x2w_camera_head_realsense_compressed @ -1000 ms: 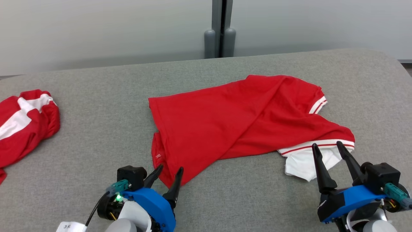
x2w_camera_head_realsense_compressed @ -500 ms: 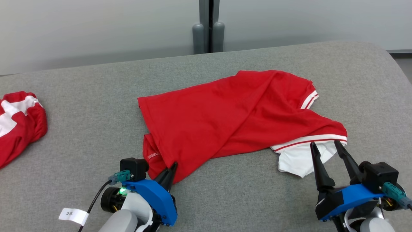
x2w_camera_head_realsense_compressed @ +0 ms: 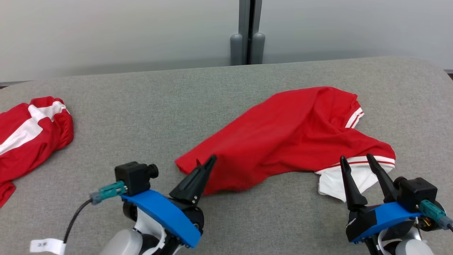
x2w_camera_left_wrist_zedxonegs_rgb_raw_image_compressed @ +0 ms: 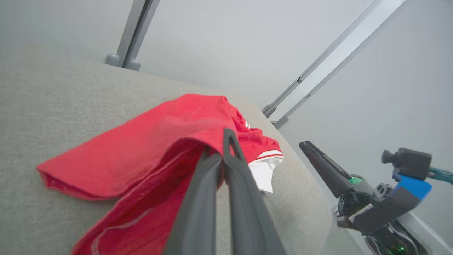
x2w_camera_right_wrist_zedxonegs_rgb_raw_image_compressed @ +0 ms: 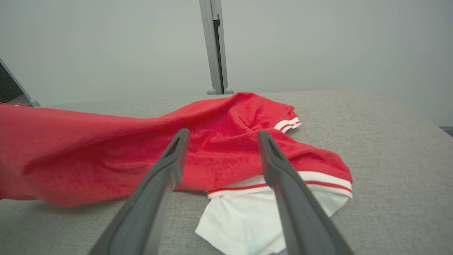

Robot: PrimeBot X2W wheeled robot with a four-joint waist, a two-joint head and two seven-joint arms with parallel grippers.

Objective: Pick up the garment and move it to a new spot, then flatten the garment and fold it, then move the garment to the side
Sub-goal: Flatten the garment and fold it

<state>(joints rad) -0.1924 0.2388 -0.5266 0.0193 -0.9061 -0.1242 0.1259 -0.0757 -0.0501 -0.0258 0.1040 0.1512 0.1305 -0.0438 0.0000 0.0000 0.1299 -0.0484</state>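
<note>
The garment [x2w_camera_head_realsense_compressed: 283,134] is a red shirt with white striped trim and a white panel, lying crumpled on the grey padded table [x2w_camera_head_realsense_compressed: 141,106]. My left gripper [x2w_camera_head_realsense_compressed: 209,160] is shut on its near left edge and holds that edge lifted off the table. In the left wrist view the cloth [x2w_camera_left_wrist_zedxonegs_rgb_raw_image_compressed: 141,141] drapes from the closed gripper [x2w_camera_left_wrist_zedxonegs_rgb_raw_image_compressed: 226,134]. My right gripper [x2w_camera_head_realsense_compressed: 355,157] stands open just short of the white panel [x2w_camera_head_realsense_compressed: 334,182], touching nothing. From the right wrist, the garment [x2w_camera_right_wrist_zedxonegs_rgb_raw_image_compressed: 230,148] lies beyond the open gripper [x2w_camera_right_wrist_zedxonegs_rgb_raw_image_compressed: 223,134].
A second red and white garment [x2w_camera_head_realsense_compressed: 28,131] lies bunched at the table's far left. A grey post [x2w_camera_head_realsense_compressed: 247,35] stands behind the table against the pale wall. The table's rounded right edge [x2w_camera_head_realsense_compressed: 439,71] is close to the right arm.
My left gripper has shut on the garment's near left corner and raised it, pulling the left part of the cloth in toward the right. The right gripper stays open in place. The camera shifted.
</note>
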